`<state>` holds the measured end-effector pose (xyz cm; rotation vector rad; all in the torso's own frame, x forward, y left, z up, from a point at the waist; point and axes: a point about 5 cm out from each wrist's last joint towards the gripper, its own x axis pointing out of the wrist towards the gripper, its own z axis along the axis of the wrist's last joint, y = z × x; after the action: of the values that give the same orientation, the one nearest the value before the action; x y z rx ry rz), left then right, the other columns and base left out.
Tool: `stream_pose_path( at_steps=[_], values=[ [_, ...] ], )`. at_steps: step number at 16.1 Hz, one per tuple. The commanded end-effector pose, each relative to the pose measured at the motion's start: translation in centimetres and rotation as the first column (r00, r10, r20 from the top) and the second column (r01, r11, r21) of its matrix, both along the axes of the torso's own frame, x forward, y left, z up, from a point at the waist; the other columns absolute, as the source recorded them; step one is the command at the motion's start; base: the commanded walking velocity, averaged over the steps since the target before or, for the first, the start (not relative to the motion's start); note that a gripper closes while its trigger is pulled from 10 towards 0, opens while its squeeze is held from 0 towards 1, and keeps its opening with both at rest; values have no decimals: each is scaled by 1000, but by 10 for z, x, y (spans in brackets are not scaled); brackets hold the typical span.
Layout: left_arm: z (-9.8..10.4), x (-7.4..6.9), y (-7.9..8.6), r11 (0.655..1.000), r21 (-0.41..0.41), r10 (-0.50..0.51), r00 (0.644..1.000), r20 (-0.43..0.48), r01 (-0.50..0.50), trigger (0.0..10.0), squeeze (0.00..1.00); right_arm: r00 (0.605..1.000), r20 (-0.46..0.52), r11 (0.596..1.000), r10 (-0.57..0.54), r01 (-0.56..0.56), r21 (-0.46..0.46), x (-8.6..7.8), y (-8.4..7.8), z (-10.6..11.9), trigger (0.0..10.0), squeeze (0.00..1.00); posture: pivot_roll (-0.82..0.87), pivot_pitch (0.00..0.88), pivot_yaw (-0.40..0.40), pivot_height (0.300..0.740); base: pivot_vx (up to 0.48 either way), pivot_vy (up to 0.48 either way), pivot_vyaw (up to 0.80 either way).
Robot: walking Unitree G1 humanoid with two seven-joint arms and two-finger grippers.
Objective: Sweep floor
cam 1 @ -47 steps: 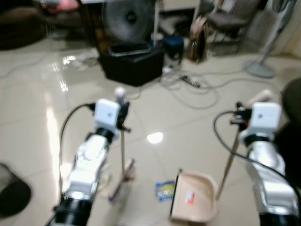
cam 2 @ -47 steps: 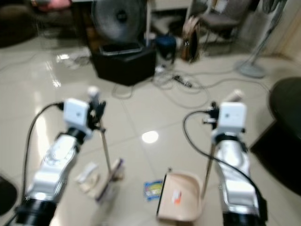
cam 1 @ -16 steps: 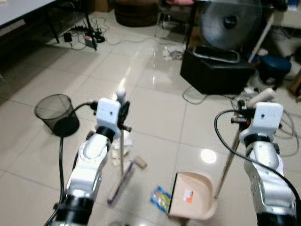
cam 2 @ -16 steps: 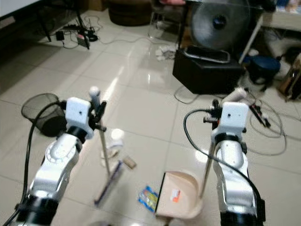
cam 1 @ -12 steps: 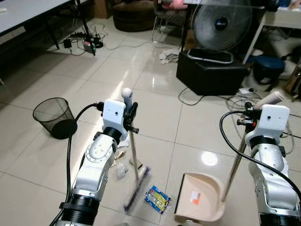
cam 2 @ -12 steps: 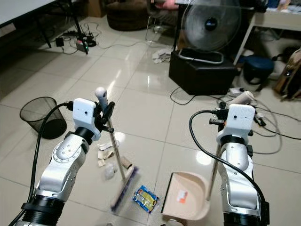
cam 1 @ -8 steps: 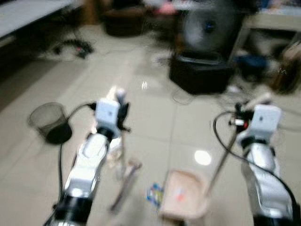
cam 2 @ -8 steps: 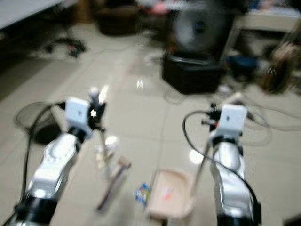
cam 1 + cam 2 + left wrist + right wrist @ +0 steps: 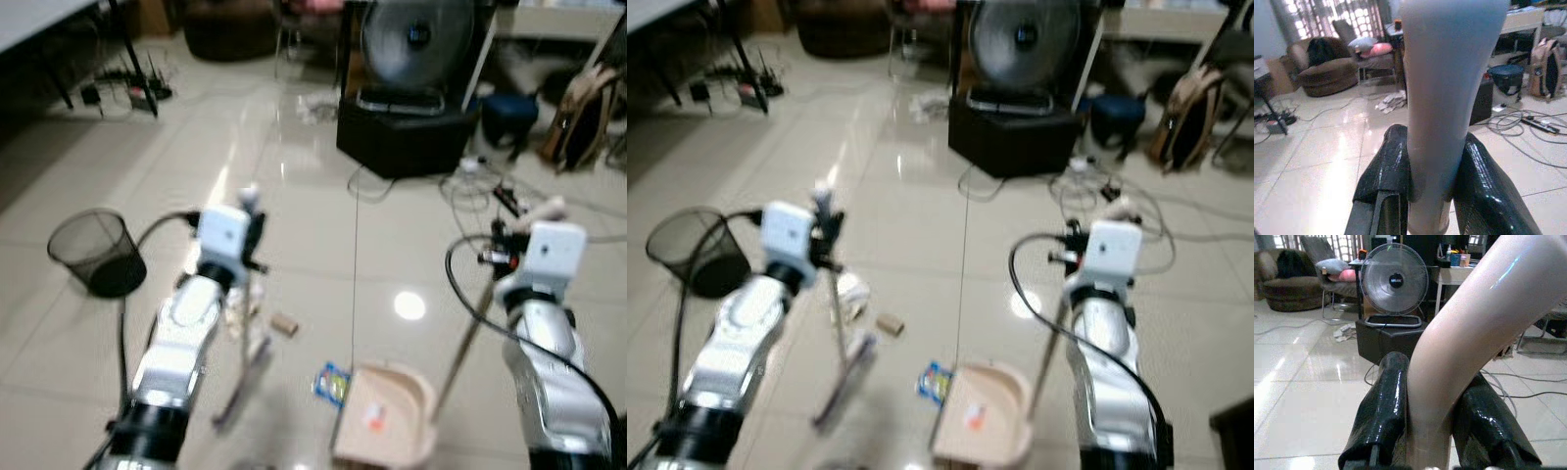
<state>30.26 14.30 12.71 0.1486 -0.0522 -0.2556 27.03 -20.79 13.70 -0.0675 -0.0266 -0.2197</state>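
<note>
Broom [image 9: 240,377] swung leftward; right arm lowered slightly.

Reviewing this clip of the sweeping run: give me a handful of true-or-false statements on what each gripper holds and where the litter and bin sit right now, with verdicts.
1. The left gripper is shut on the grey broom handle. True.
2. The right gripper hangs open with nothing in it. False: it is shut on the beige dustpan handle.
3. The blue and yellow wrapper lies inside the beige dustpan. False: it lies on the floor beside the pan's mouth, on the robot's left.
4. The black mesh wastebasket stands upright on the robot's left. True.
5. The round grey fan lies flat on the floor. False: it stands upright on top of a black box.
</note>
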Motion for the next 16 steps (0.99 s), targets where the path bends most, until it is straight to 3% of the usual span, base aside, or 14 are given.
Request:
stream_pose_path(
  at_steps=[1, 8, 12, 16],
  values=[
    [7, 2, -12, 998, -41, -37, 999, 19, 38, 10000, 0, 999, 42, 999, -26, 27, -29, -1, -7, 11, 10000, 0, -54, 30, 31, 740, 0, 0, 0],
    [13, 10, -14, 999, 2, -43, 996, 75, 43, 10000, 0, 997, 60, 999, -50, 51, -14, 3, -13, 15, 10000, 0, -56, 42, 36, 740, 0, 0, -61],
    [14, 16, -16, 999, -3, -39, 996, 86, 40, 10000, 0, 997, 59, 999, -51, 52, -14, 6, -12, 14, 10000, 0, -55, 52, 43, 740, 286, 0, -683],
    [14, 21, -16, 999, 1, -37, 995, 90, 37, 10000, 0, 998, 57, 998, -14, 17, -60, 14, -5, 16, 10000, 0, -54, 58, 49, 740, 295, 0, 0]
  ],
)
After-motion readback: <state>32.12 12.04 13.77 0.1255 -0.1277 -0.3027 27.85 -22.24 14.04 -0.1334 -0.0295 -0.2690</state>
